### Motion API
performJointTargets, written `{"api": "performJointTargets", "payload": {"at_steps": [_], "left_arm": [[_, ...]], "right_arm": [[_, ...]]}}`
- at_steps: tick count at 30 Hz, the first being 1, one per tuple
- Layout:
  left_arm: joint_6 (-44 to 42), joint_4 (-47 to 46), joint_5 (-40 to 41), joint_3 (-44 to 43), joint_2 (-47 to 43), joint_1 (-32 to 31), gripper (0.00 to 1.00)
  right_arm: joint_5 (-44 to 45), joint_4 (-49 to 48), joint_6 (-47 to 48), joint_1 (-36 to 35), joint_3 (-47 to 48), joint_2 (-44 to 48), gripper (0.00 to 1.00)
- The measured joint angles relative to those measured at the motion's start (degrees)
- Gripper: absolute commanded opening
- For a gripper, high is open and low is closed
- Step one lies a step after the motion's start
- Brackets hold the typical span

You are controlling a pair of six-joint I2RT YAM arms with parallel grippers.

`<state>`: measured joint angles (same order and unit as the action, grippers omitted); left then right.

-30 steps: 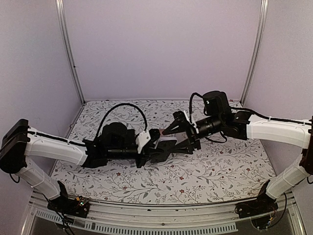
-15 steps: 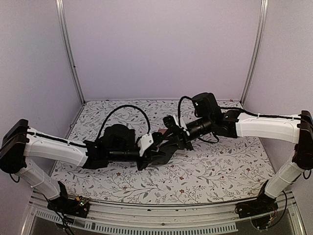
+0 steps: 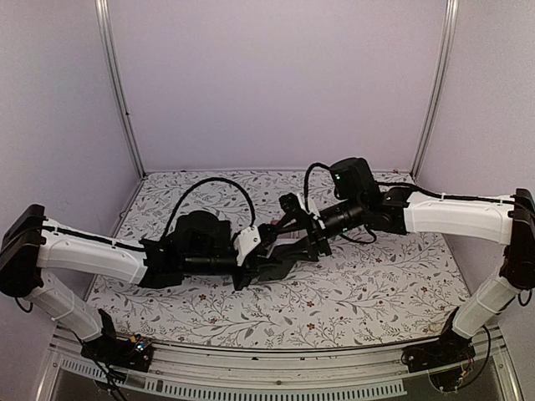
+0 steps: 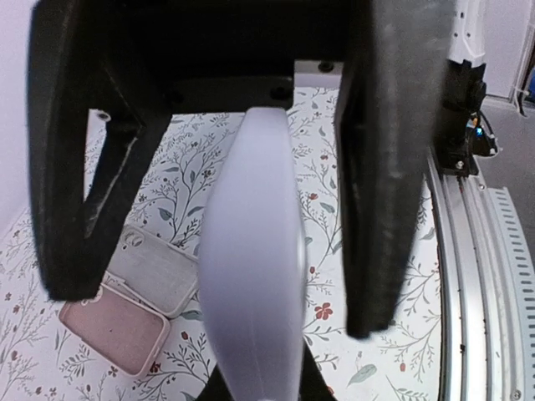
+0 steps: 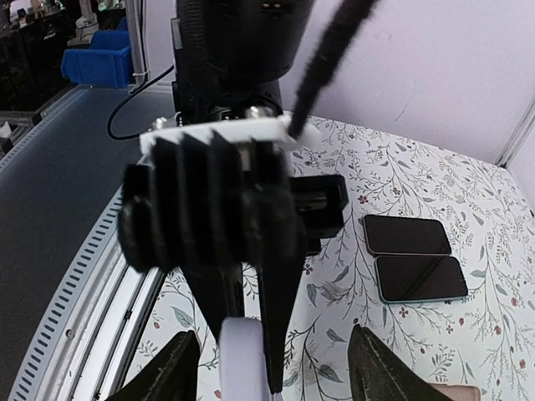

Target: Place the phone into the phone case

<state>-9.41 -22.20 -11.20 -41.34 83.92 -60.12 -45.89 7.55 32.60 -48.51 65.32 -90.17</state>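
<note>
The table (image 3: 376, 284) has a cloth with leaves on it. The left arm (image 3: 92, 255) and the right arm (image 3: 456, 217) reach in low and meet over the middle.

The left gripper (image 5: 248, 334) is closed tight on a thin white thing (image 4: 251, 251), held by its edge. I cannot tell if it is a phone or a case.

The right gripper (image 5: 280, 363) is wide open. Its fingers (image 4: 384, 167) stand on each side of the white thing's free end, with a gap on both sides.

Two dark phones (image 5: 407, 236) lie side by side on the table, beyond the grippers.

A pink case (image 4: 117, 330) and a grey case (image 4: 159, 271) lie touching each other on the table, below the grippers and a bit to the far side.
</note>
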Motion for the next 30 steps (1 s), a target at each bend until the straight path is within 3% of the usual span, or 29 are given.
{"api": "performJointTargets", "payload": {"at_steps": [4,7,12,15,17,18,19,20,30], "left_arm": [[1.07,-1.49,-1.03,0.31,-3.17,0.0,0.0],[1.7,-3.5,-2.05,0.52,-5.33,-0.04,0.0],[2.64,-4.92,-3.37,0.52,-5.53,-0.04,0.0],[3.48,-5.11,-3.5,0.52,-5.51,0.02,0.0],[5.09,-5.42,-4.13,0.52,-5.6,0.02,0.0],[5.53,-5.6,-4.28,0.5,-5.6,0.02,0.06],[5.7,-5.62,-4.42,0.5,-5.64,0.02,0.2],[5.95,-5.62,-4.46,0.52,-5.64,0.02,0.27],[3.87,-6.75,-4.09,1.57,-6.93,-0.28,0.29]], "right_arm": [[-1.25,-5.35,-4.66,2.86,-5.14,3.8,0.68],[-2.27,-9.4,-8.39,4.17,-9.27,7.06,0.6],[-4.39,-15.32,-14.49,3.91,-10.56,7.74,0.17],[-6.82,-17.29,-16.94,3.45,-10.6,7.74,0.0],[-8.0,-17.94,-16.35,3.48,-10.6,7.74,0.0],[-8.52,-18.14,-16.15,3.48,-10.6,7.74,0.0],[-8.76,-18.23,-16.17,3.48,-10.6,7.74,0.0],[-9.01,-18.23,-16.28,3.48,-10.6,7.74,0.0],[-10.43,-17.92,-19.58,3.48,-9.57,10.45,0.0]]}}
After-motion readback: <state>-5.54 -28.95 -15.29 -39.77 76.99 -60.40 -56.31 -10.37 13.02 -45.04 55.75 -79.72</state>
